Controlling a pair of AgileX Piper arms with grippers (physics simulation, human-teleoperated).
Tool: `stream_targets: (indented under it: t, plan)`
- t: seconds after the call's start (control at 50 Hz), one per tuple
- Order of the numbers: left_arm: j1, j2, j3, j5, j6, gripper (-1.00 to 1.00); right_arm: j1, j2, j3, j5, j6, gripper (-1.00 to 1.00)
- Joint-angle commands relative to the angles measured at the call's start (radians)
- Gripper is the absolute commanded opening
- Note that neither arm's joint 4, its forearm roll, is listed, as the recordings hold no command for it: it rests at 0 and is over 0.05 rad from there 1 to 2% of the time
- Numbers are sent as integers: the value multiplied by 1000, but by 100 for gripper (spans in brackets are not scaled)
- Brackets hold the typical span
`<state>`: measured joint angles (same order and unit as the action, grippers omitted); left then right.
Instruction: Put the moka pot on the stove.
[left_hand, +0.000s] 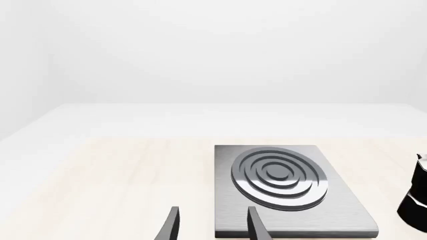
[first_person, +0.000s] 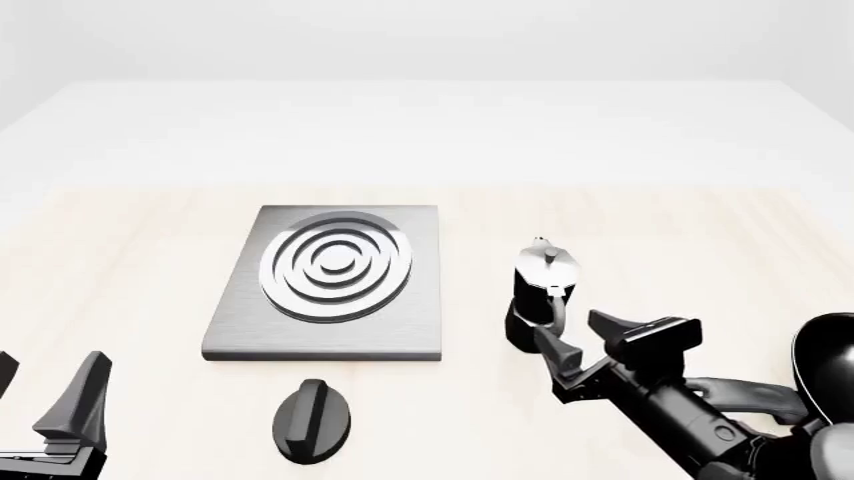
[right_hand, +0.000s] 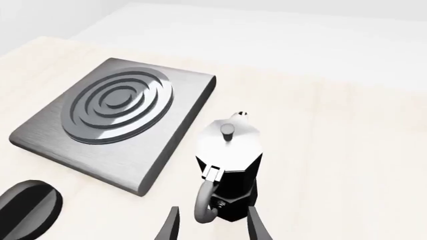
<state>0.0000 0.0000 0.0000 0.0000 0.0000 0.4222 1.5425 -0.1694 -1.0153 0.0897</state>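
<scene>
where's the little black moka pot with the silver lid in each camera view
Front view: the small black faceted moka pot with shiny silver lid stands upright on the table, right of centre, just ahead of the right gripper.
Left wrist view: only a sliver of the pot shows at the picture's right edge.
Right wrist view: the pot fills the lower middle, handle nearest the camera.
Shared landmark: the flat square grey metal stove, beside the pot in all three.

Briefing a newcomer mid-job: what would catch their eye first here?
The grey stove with its ringed burner, left of centre. The moka pot stands upright on the table to its right, the open right gripper closing in on its handle. A black knob lies before the stove.
</scene>
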Motion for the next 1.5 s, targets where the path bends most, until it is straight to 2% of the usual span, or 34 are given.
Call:
stream_targets:
  t: [0.02, 0.68, 1.5]
  plan:
    - [0, 0, 0, 0, 0, 100, -1, 21, -1, -19, 2, 100]
    - [0, 0, 0, 0, 0, 100, 0, 83, -5, -70, 12, 100]
    - [0, 0, 0, 0, 0, 100, 1, 106, -20, -74, 15, 100]
